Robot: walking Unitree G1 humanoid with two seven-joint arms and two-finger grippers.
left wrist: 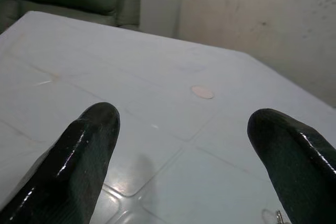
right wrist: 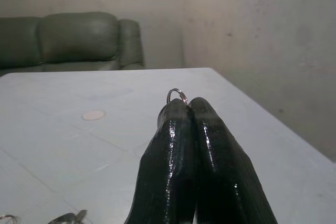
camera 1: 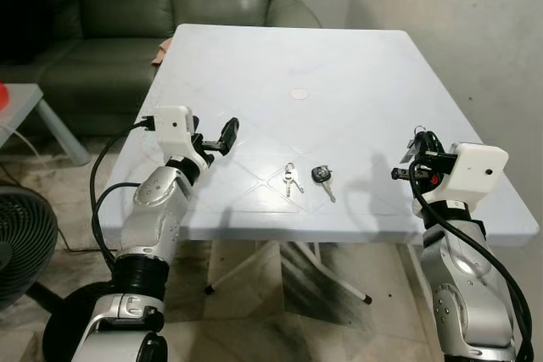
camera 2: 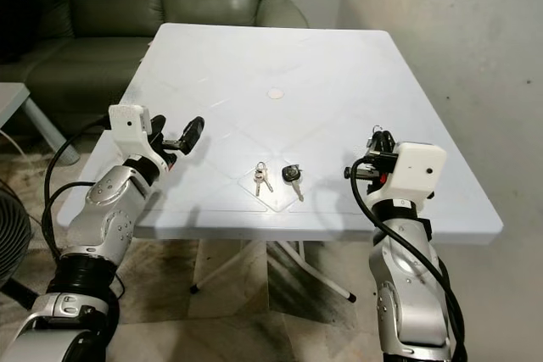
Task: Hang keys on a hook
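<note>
Head view: 2 key sets, silver keys (camera 1: 291,180) and black-headed key (camera 1: 321,177), lie at worktop (camera 1: 339,74) lower centre, between spread left end effector (camera 1: 219,139) and right end effector (camera 1: 405,167); right wrist: fingers (right wrist: 173,150) pressed together pinching a key ring (right wrist: 177,94).

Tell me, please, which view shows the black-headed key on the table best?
The left eye view: the black-headed key lies unobstructed on the white table, beside the silver keys. The right eye view shows the same. The right wrist view catches only a blurred edge.
</note>
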